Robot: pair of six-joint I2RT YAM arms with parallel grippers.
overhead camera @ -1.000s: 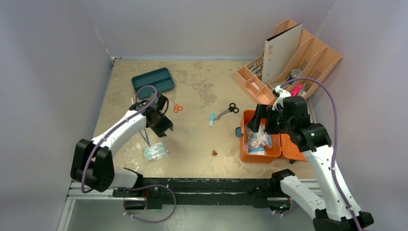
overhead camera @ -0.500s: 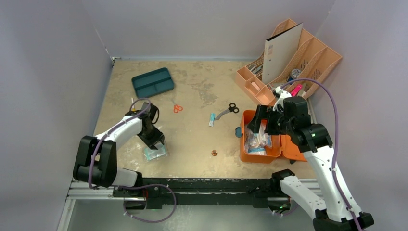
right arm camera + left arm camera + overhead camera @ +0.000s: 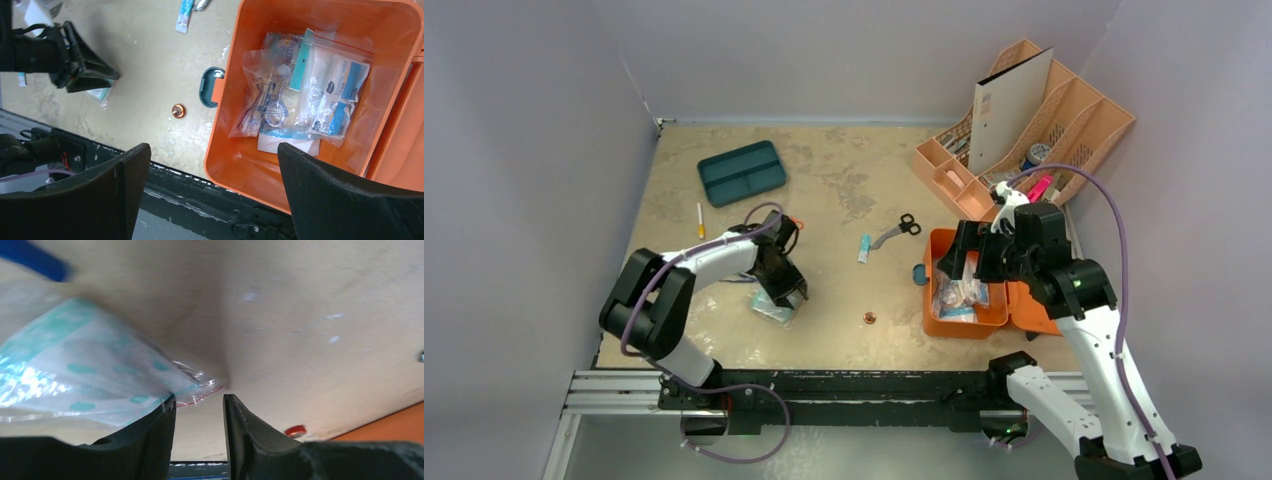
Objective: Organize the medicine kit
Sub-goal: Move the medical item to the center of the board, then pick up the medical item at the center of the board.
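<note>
Top view: the orange medicine kit (image 3: 929, 300) sits open around 4 o'clock on the table (image 3: 844, 190), with the right gripper (image 3: 969, 265) hanging over it and the left gripper (image 3: 789, 297) down on a clear bag (image 3: 772, 309) near 7 o'clock. Left wrist cam shows its fingers slightly apart, bag corner at the tips. Right wrist cam shows the fingers spread wide above the kit.

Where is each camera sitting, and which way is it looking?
Top external: high above and behind the arms, looking down on the table; both arms show.
Left wrist: on the left arm, low over the table, facing a spotted packet; left gripper at the bottom.
Right wrist: on the right arm, looking down into the open medicine kit; right gripper at the bottom corners.
Shared: top and right wrist both see the medicine kit, copper coin and left gripper.
</note>
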